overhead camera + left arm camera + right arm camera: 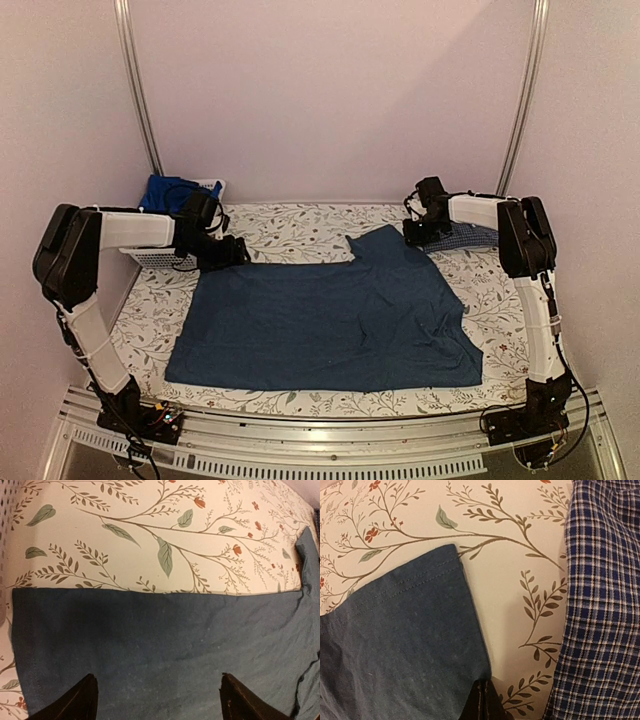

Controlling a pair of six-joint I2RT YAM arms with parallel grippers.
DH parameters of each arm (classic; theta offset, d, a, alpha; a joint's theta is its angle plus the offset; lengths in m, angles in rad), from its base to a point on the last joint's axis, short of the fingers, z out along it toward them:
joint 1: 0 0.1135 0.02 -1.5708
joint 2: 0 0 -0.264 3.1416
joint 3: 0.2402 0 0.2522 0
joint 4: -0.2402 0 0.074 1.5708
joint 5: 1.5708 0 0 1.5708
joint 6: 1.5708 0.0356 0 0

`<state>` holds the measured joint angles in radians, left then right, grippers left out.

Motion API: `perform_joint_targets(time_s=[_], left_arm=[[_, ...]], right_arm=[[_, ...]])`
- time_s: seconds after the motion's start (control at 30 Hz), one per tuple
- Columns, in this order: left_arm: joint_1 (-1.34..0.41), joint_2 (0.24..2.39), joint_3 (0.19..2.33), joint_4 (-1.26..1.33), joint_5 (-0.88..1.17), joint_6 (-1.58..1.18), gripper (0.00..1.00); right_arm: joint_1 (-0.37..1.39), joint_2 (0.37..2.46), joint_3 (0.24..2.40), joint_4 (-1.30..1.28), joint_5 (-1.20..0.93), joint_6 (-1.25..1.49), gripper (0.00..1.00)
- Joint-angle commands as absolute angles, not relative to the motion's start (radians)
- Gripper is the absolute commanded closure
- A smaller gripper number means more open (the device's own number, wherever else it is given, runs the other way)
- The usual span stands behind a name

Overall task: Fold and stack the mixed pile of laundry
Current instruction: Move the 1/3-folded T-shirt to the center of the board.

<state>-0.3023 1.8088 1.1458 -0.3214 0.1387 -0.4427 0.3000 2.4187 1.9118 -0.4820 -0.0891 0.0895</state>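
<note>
A dark navy T-shirt (320, 320) lies spread flat on the floral tablecloth. My left gripper (230, 252) hovers over its far-left corner, jaws wide open with the navy cloth (165, 640) between the fingertips (80, 702). My right gripper (415, 235) is at the far-right sleeve. Its fingers (482, 705) are shut together on the sleeve's side edge (395, 645). A blue small-checked shirt (470, 238) lies bunched just right of that gripper and fills the right side of the right wrist view (600, 605). A bright royal-blue garment (165, 190) sits in the basket at the far left.
A white mesh basket (155, 258) stands at the far-left corner behind my left arm; its wall shows in the left wrist view (7, 510). Floral tablecloth (290, 225) lies bare behind the T-shirt. Walls close in on both sides and at the back.
</note>
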Motion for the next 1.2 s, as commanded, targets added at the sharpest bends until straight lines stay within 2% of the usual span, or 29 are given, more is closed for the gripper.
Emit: perform_joint_targets(time_s=[0.0,0.43,0.67,1.0,1.17], left_arm=[[-0.277,1.811,1.170,-0.342,0.100,-0.416,0.16],[-0.237,1.842,1.190,-0.358,0.044,-0.390,0.18],[-0.238,1.895,1.235,-0.385,-0.053,-0.375,0.28],[-0.210,1.977,1.304,-0.374,-0.079,-0.339,0.35],[-0.210,1.975,1.284,-0.369,-0.139,-0.371,0.35]], right_arm=[[0.286,2.415,1.877,-0.548,-0.091,0.090,1.00],[0.251,2.280,1.868,-0.505,-0.129,0.111,1.00],[0.250,2.294,1.875,-0.502,-0.128,0.120,1.00],[0.249,2.293,1.871,-0.504,-0.126,0.120,1.00],[0.249,2.293,1.869,-0.505,-0.134,0.121,1.00]])
